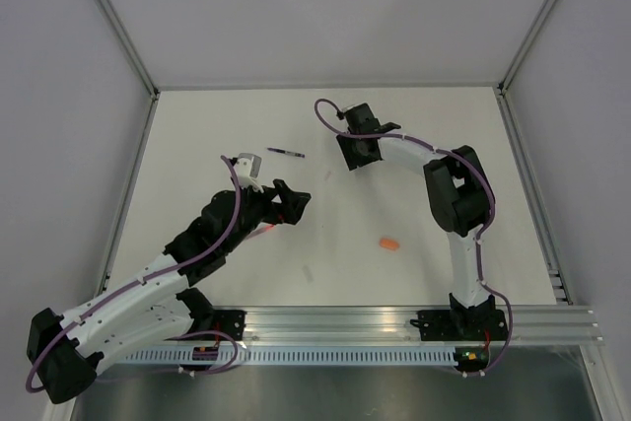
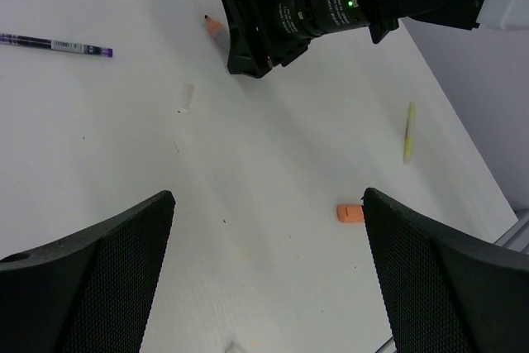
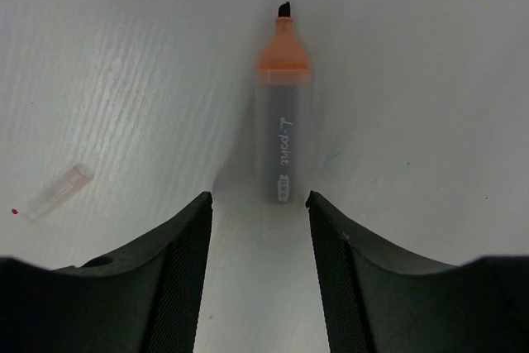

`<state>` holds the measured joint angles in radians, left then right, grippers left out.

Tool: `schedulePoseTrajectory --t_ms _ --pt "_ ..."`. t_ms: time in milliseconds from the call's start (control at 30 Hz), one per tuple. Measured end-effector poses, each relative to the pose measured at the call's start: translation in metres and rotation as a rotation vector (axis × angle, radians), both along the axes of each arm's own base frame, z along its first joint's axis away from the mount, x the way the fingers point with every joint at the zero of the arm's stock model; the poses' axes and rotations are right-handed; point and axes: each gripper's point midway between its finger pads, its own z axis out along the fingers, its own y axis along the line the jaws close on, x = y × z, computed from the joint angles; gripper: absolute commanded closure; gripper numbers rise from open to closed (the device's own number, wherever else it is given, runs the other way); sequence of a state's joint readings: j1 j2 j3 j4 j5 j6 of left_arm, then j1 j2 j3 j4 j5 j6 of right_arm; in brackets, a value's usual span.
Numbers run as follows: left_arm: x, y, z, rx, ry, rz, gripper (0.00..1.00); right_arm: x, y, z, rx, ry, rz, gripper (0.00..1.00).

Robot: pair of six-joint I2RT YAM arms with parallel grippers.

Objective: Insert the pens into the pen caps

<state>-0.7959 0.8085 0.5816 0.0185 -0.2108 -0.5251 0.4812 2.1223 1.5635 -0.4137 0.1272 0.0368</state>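
Right gripper (image 3: 259, 197) straddles the orange-tipped pen (image 3: 283, 113); fingers part-spread, not pinching yet.
The pen lies flat on the table (image 1: 473, 145), well beyond the orange cap (image 1: 390, 243). The jaws bracket the barrel's rear end, probably to leave the nib free for capping. Left gripper (image 2: 269, 194) hangs spread wide and empty to the cap's left, likely placed to fetch it. Purple pen (image 1: 286, 153) lies beyond the cap and to its left, yellow pen (image 2: 408, 131) off to the right.

The overhead camera looks down from the near edge onto the whole table (image 1: 197, 145). The raised left wrist camera faces the right arm (image 2: 331, 6); both views show the orange cap (image 1: 390, 243) (image 2: 350, 213). The right wrist camera hangs close over a pen (image 3: 283, 134).
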Motion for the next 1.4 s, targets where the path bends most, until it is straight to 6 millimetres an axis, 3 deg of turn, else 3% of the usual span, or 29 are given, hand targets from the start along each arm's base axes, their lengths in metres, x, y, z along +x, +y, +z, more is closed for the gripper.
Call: schedulePoseTrajectory --t_ms 200,400,500,600,700,767,867,1100,1200,1400 --pt "0.001 0.002 -0.004 0.004 0.003 0.010 0.01 -0.001 -0.006 -0.011 0.000 0.033 0.001 0.45" --pt "0.002 0.004 -0.006 0.007 0.003 0.024 0.01 0.006 -0.010 -0.012 0.020 0.036 -0.006 0.55" --pt "0.002 0.004 -0.005 0.005 0.002 0.025 0.01 0.010 -0.010 -0.013 0.023 0.034 -0.011 0.66" --pt "0.003 0.003 -0.005 0.000 0.004 0.028 0.01 0.011 -0.010 -0.013 0.025 0.032 -0.016 0.86" --pt "0.004 0.002 -0.011 0.004 0.024 0.031 0.01 0.011 -0.009 -0.012 0.034 0.032 -0.025 1.00" --pt "0.007 -0.001 -0.021 0.020 0.064 0.039 0.01 0.010 -0.008 -0.012 0.051 0.027 -0.030 1.00" --pt "0.014 0.001 -0.037 0.042 0.142 0.064 0.02 -0.002 -0.008 -0.012 0.085 0.039 -0.042 1.00" --pt "0.051 0.025 -0.069 -0.033 0.354 0.132 0.08 -0.064 -0.015 0.000 0.154 0.075 -0.067 1.00" --pt "0.057 0.021 -0.078 -0.055 0.418 0.109 0.10 -0.090 -0.005 0.019 0.215 0.039 -0.048 1.00" --pt "0.057 -0.007 -0.064 -0.149 0.433 -0.014 0.13 -0.135 0.030 0.069 0.364 -0.083 0.036 1.00"
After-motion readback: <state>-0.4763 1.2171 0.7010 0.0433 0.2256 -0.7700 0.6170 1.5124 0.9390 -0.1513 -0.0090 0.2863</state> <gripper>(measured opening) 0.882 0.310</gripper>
